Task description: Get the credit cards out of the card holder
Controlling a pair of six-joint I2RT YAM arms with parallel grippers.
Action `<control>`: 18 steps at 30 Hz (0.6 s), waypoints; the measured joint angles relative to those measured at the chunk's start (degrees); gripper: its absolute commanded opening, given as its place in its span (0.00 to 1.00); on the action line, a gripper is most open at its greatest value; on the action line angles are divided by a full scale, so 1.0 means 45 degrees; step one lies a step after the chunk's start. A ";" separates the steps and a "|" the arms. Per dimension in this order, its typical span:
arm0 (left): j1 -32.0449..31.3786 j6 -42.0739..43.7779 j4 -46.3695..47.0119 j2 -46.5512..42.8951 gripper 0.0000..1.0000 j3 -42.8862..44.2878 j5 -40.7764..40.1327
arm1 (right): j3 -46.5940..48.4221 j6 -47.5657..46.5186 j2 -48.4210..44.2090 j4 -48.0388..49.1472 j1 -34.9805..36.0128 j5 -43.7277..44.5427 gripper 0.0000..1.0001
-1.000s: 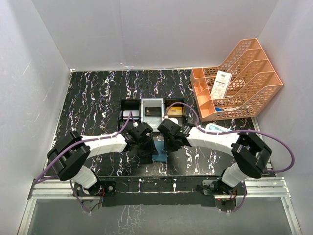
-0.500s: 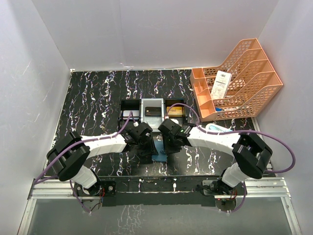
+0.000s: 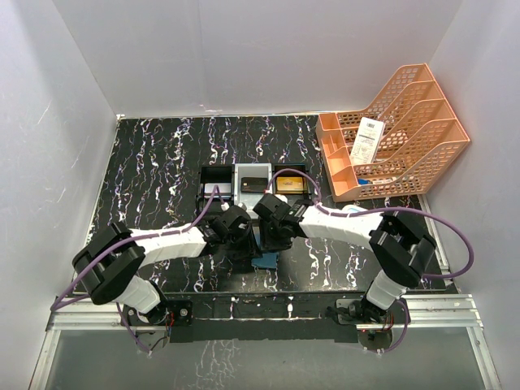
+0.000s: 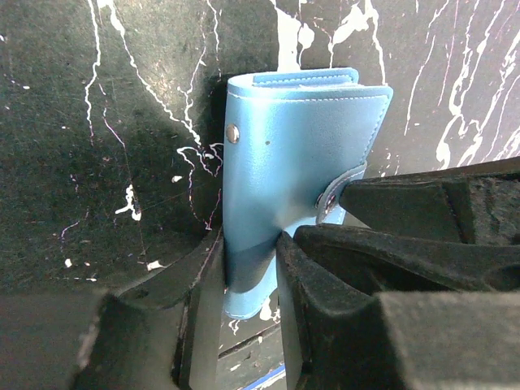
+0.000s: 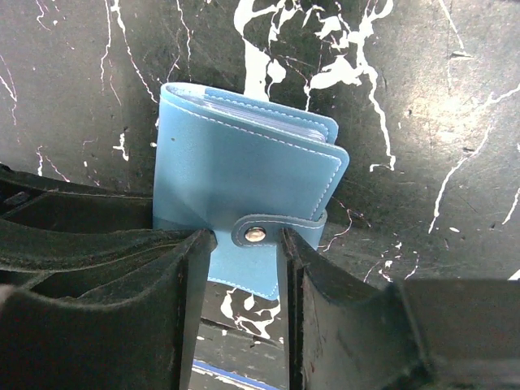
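Note:
The teal-blue card holder (image 4: 292,146) is folded shut, its snap tab (image 5: 258,234) fastened. My left gripper (image 4: 248,244) is shut on its lower corner and holds it just over the table. My right gripper (image 5: 244,236) is open, its fingers standing either side of the snap tab. In the top view both grippers meet over the card holder (image 3: 266,260) near the front middle. A black credit card (image 3: 254,184) and a gold one (image 3: 290,184) lie in the tray behind. Clear pocket edges show at the wallet's top; any cards inside are hidden.
The black-and-white three-compartment tray (image 3: 244,170) stands just behind the grippers. An orange file rack (image 3: 406,138) with a white barcoded slip (image 3: 367,140) fills the back right. A white-and-light-blue case (image 3: 357,213) lies beside the right arm. White walls close in three sides.
My right gripper has gone from shut to open around the snap tab, and its arm has shifted a little left. The left gripper has kept its hold on the card holder.

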 measured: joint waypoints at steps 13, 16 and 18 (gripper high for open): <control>-0.0146 -0.0534 -0.0257 -0.0257 0.00 -0.0117 -0.0578 | 0.0058 -0.0160 0.0053 -0.0262 0.0214 0.0573 0.02; -0.0146 -0.0748 -0.0287 -0.0228 0.00 -0.0117 -0.0593 | 0.0034 -0.0243 -0.0015 -0.0262 0.0228 0.0583 0.00; -0.0151 -0.0855 -0.0306 -0.0228 0.00 -0.0121 -0.0597 | -0.0049 -0.0248 -0.0102 -0.0219 0.0243 0.0636 0.00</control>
